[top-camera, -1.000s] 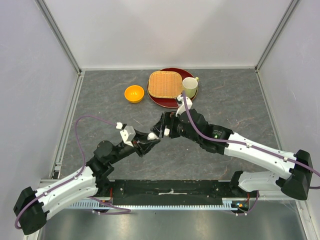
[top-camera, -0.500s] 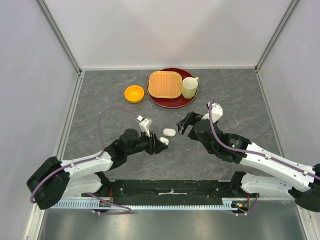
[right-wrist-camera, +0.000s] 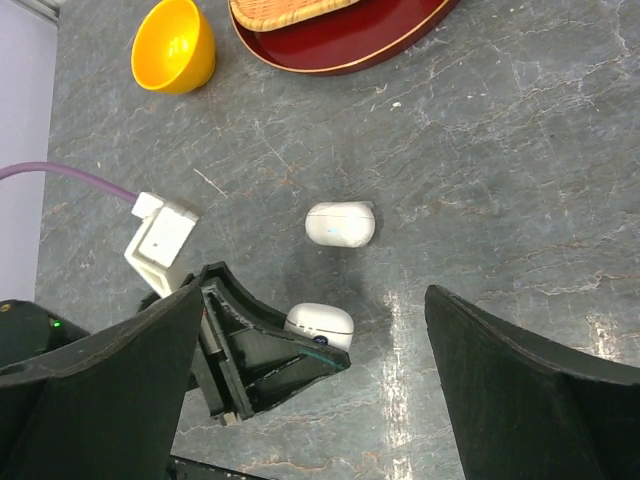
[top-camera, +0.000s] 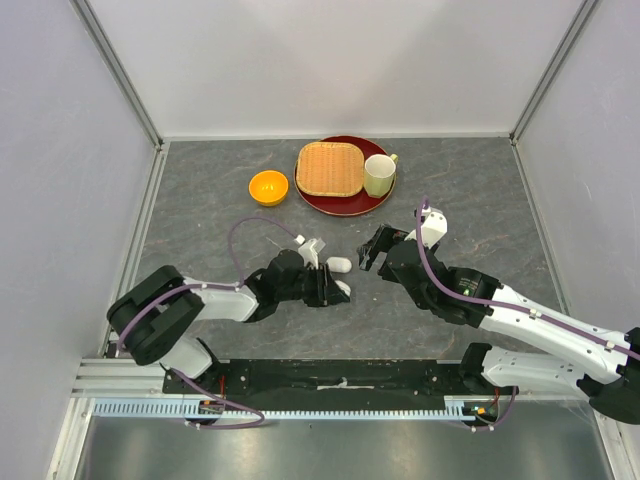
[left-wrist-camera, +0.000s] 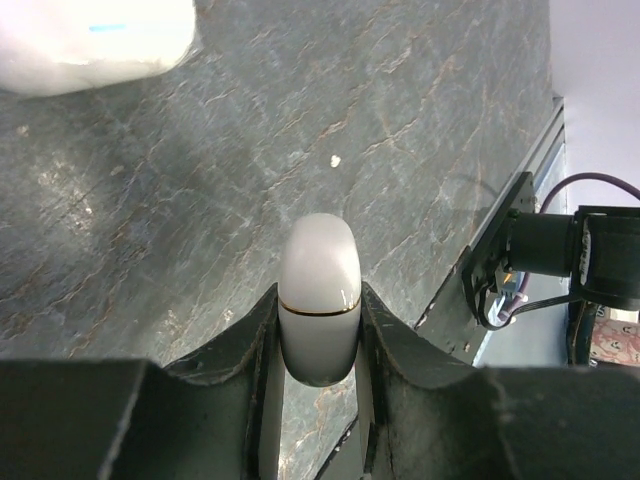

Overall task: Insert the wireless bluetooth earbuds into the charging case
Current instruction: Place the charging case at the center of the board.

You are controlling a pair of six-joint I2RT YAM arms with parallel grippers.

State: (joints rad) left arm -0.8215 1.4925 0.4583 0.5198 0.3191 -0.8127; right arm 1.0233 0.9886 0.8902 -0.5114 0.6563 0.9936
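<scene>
We see the left pincer [left-wrist-camera: 319, 302] clamped on a closed white charging case [left-wrist-camera: 320, 268]. Its two dark fingers [left-wrist-camera: 262, 340] press the case's sides, and the rounded end with its thin gold seam pokes out past them. The held case sits low over the grey stone-patterned worktop [top-camera: 470, 210] near its middle; whether it touches the surface we cannot tell. A second white case [right-wrist-camera: 340, 223] lies flat just beyond it, apart from both arms. The right pincer [top-camera: 371, 252] hangs to the right of the two cases with its jaws spread wide, gripping nothing. Well behind, at the far edge, stand an orange bowl [top-camera: 268, 187] and a red plate [top-camera: 340, 208] carrying a woven tray [top-camera: 329, 168] and a pale cup [top-camera: 379, 175].
</scene>
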